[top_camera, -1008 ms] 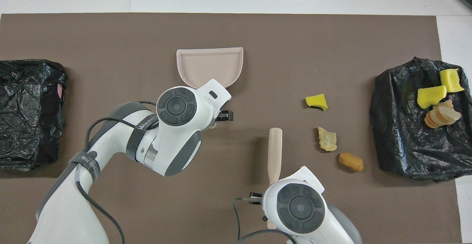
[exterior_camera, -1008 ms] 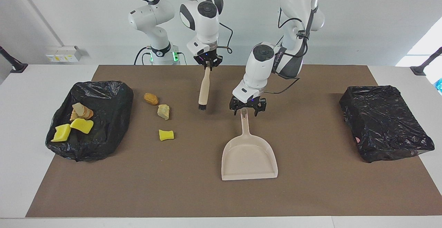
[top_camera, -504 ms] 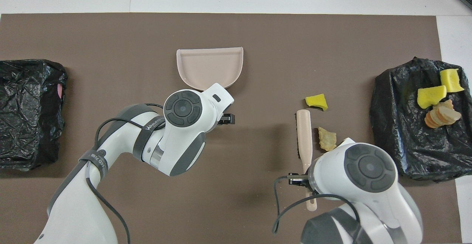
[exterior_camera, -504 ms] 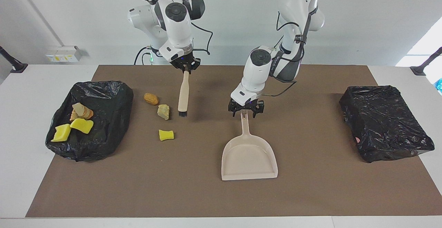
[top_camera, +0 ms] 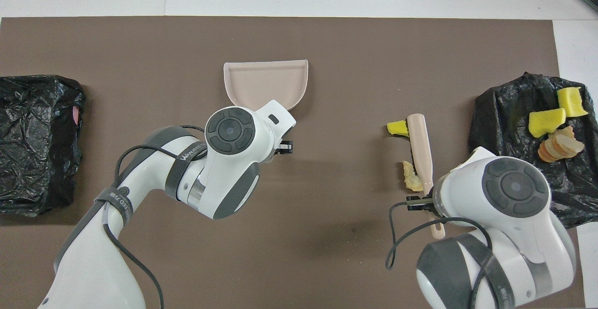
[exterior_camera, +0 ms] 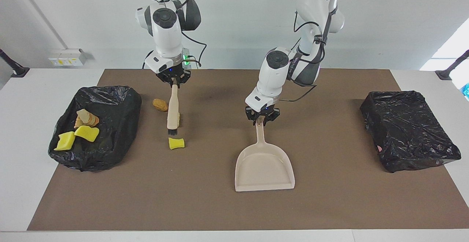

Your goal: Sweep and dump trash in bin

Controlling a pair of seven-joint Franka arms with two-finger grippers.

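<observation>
My left gripper (exterior_camera: 261, 119) is closing on the top of the handle of the beige dustpan (exterior_camera: 264, 167), which lies flat on the brown mat (exterior_camera: 329, 198) mid-table. Shut on the handle of the beige brush (exterior_camera: 172, 110), my right gripper (exterior_camera: 173, 82) holds it bristles-down among the loose trash. The brush covers part of a pale lump (exterior_camera: 178, 118). An orange-tan chunk (exterior_camera: 160, 104) lies beside the brush, nearer the robots. A yellow sponge piece (exterior_camera: 176, 143) lies just past the bristles. In the overhead view the brush (top_camera: 419, 147) runs over the right edges of the sponge piece (top_camera: 396, 127) and the lump (top_camera: 411, 179).
A black-bagged bin (exterior_camera: 110, 125) at the right arm's end holds yellow sponge pieces (exterior_camera: 86, 133) and bread-like slices (exterior_camera: 86, 119). A second black-bagged bin (exterior_camera: 408, 134) sits at the left arm's end. White table shows around the mat.
My right arm has carried the brush toward its own end of the table, in among the loose trash. My left gripper is closing on the dustpan handle; the dustpan has not moved.
</observation>
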